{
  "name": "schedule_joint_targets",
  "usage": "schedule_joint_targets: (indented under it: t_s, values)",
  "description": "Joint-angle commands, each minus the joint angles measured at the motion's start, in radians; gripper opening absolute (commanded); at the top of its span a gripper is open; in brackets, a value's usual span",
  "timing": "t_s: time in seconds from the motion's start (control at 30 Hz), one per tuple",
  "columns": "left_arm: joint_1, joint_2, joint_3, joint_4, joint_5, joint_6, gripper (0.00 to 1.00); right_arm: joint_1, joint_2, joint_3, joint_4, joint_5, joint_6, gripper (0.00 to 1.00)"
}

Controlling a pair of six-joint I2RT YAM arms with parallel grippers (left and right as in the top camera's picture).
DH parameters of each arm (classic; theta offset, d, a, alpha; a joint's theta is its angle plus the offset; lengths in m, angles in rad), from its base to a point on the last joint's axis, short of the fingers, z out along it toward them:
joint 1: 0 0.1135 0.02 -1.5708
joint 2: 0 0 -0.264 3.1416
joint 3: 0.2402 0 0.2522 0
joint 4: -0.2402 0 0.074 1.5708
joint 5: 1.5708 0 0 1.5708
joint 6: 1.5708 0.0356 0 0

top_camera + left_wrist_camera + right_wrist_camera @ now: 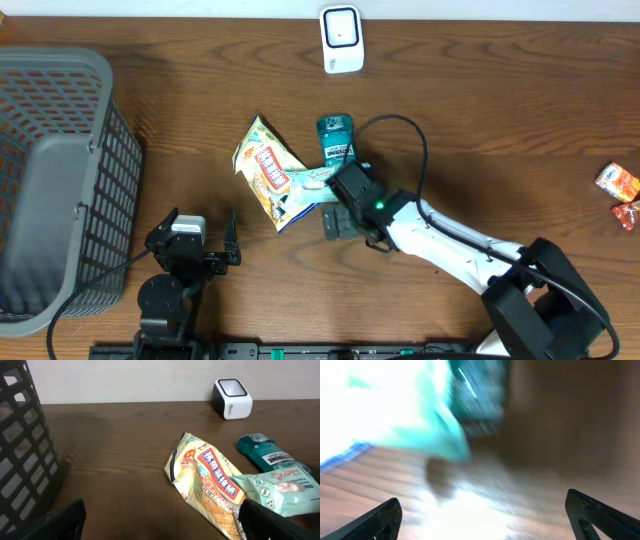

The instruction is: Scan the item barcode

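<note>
The white barcode scanner (341, 38) stands at the table's far edge, also seen in the left wrist view (232, 398). Mid-table lie a yellow snack bag (266, 168) (212, 477), a teal bottle (335, 138) (265, 455) and a white-green wipes pack (308, 183) (280, 491) overlapping the bag. My right gripper (342, 200) (485, 520) hovers low, just right of the wipes pack, open with nothing between its fingers; its view is blurred and shows a teal shape (480, 400). My left gripper (200, 238) (165, 525) rests open near the front edge, left of the bag.
A grey mesh basket (60, 180) (20, 435) fills the left side. Two small orange-red snack packets (617, 180) lie at the far right edge. The right arm's black cable (420, 150) loops to the right of the bottle.
</note>
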Motion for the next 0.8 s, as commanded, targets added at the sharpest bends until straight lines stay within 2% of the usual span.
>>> schedule_joint_targets:
  t_s: [0.0, 0.33, 0.4, 0.47, 0.53, 0.6, 0.63, 0.73, 0.77]
  values:
    - [0.003, -0.003, -0.014, -0.029, 0.009, -0.005, 0.98, -0.001, 0.013, 0.058, 0.029, 0.019, -0.002, 0.99]
    - [0.003, -0.003, -0.014, -0.029, 0.009, -0.005, 0.98, -0.047, 0.142, 0.152, 0.104, -0.056, -0.025, 0.99]
    - [0.003, -0.003, -0.014, -0.029, 0.009, -0.005, 0.98, -0.047, 0.17, 0.176, 0.112, -0.104, -0.05, 0.96]
    - [0.003, -0.003, -0.014, -0.029, 0.009, -0.005, 0.98, -0.047, 0.189, 0.192, 0.126, -0.121, -0.056, 0.89]
    - [0.003, -0.003, -0.014, -0.029, 0.009, -0.005, 0.98, -0.047, 0.198, 0.198, 0.142, -0.121, -0.056, 0.66]
    - [0.003, -0.003, -0.014, -0.029, 0.009, -0.005, 0.98, -0.047, 0.198, 0.198, 0.154, -0.122, -0.056, 0.35]
    - [0.003, -0.003, -0.014, -0.029, 0.009, -0.005, 0.98, -0.047, 0.198, 0.198, 0.156, -0.124, -0.055, 0.22]
    - [0.003, -0.003, -0.014, -0.029, 0.009, -0.005, 0.98, -0.047, 0.198, 0.2, 0.158, -0.124, -0.055, 0.02]
    - [0.003, -0.003, -0.014, -0.029, 0.009, -0.005, 0.98, -0.047, 0.198, 0.2, 0.154, -0.124, -0.055, 0.01]
